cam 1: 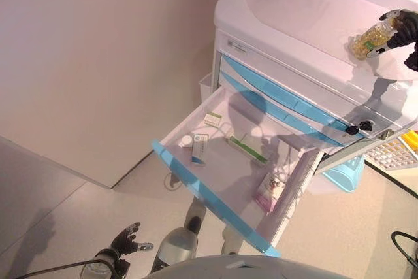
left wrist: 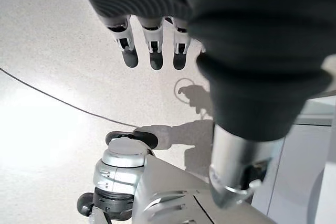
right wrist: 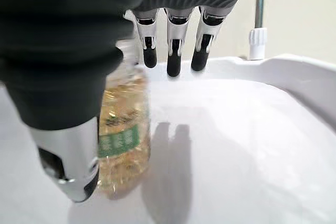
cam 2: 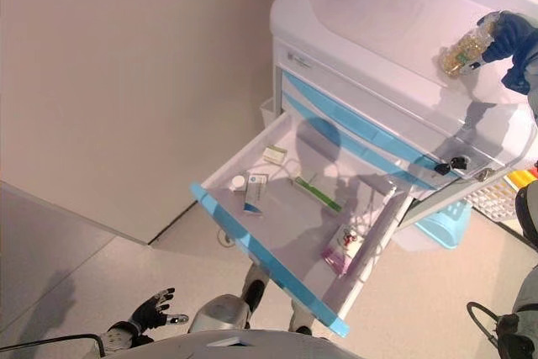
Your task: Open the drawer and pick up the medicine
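Drawer pulled open, bottle set on the cabinet top.

The left hand is seen low by the floor, fingers spread and relaxed, nothing held. The drawer of the cabinet stands pulled out; several small boxes and a pink packet are left inside, the packet near its right wall. At the right edge of the cabinet top, the bottle of yellow capsules is seen beside the right hand, whose fingers hang straight and released, the thumb alongside it. Opening is judged done and the medicine already taken out; little seems left.
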Robot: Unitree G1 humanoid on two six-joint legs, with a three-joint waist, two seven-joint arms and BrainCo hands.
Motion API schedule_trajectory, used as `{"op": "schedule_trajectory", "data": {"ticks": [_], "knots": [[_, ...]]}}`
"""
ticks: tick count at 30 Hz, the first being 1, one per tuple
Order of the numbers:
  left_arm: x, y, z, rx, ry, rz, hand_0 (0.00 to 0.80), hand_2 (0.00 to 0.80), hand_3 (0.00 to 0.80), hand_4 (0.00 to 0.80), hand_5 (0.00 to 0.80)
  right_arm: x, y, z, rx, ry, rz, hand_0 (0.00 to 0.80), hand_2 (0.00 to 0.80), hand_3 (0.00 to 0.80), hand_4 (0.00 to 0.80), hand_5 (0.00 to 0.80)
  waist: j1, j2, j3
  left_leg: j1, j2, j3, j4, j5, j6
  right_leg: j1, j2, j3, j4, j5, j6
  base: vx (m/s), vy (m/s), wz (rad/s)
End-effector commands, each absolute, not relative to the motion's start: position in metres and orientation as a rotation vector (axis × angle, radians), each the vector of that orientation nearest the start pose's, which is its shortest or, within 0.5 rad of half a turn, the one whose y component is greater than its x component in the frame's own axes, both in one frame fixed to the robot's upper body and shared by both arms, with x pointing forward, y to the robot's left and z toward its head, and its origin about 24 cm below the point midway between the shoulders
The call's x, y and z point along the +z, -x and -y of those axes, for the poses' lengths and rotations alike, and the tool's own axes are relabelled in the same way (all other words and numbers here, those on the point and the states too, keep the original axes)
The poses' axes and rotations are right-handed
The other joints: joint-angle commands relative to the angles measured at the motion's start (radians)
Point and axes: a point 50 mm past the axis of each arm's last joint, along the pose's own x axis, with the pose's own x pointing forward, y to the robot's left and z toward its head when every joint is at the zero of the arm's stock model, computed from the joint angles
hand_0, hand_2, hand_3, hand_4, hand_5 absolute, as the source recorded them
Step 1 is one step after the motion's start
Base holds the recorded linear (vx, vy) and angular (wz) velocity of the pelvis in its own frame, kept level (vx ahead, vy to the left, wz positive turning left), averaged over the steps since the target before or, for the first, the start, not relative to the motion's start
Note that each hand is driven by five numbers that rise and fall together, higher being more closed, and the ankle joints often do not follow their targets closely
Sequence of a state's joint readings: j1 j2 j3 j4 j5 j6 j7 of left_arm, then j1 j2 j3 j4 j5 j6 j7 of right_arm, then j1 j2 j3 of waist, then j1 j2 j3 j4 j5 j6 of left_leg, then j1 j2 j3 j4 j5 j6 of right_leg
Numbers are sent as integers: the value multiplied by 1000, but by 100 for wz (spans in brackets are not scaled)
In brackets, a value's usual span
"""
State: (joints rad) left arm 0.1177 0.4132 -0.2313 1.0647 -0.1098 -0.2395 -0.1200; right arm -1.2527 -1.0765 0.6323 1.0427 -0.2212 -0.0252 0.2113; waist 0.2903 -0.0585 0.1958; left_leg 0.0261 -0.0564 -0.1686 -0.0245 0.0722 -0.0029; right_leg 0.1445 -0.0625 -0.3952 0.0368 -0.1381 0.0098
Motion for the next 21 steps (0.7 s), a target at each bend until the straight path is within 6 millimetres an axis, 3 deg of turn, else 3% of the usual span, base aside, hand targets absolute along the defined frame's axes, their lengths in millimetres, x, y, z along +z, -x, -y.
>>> {"op": "schedule_trajectory", "data": {"ticks": [1, 13, 21], "knots": [[-130, -91, -281, -78, -352, -962, 0, 0, 0, 0, 0, 341, -343, 352, -394, 1343, 70, 0, 0, 0, 0, 0, -8, -9, -1, 11, -41, 58, 28, -95, 21, -65, -26, 37, 45, 69, 40, 0, 0, 0], [-131, -84, -285, -52, -347, -976, 0, 0, 0, 0, 0, 404, -314, 340, -547, 1089, 442, 0, 0, 0, 0, 0, -67, -19, -34, 46, -29, 107, 26, -115, 22, -54, -21, 73, 58, 58, 39, -1, -17, -8], [-134, -81, -284, -68, -344, -1005, 0, 0, 0, 0, 0, 411, -299, 350, -673, 849, 571, 0, 0, 0, 0, 0, -110, -14, -49, 61, -25, 149, 28, -131, 25, -55, -15, 104, 58, 54, 40, -23, -17, -16]]}}
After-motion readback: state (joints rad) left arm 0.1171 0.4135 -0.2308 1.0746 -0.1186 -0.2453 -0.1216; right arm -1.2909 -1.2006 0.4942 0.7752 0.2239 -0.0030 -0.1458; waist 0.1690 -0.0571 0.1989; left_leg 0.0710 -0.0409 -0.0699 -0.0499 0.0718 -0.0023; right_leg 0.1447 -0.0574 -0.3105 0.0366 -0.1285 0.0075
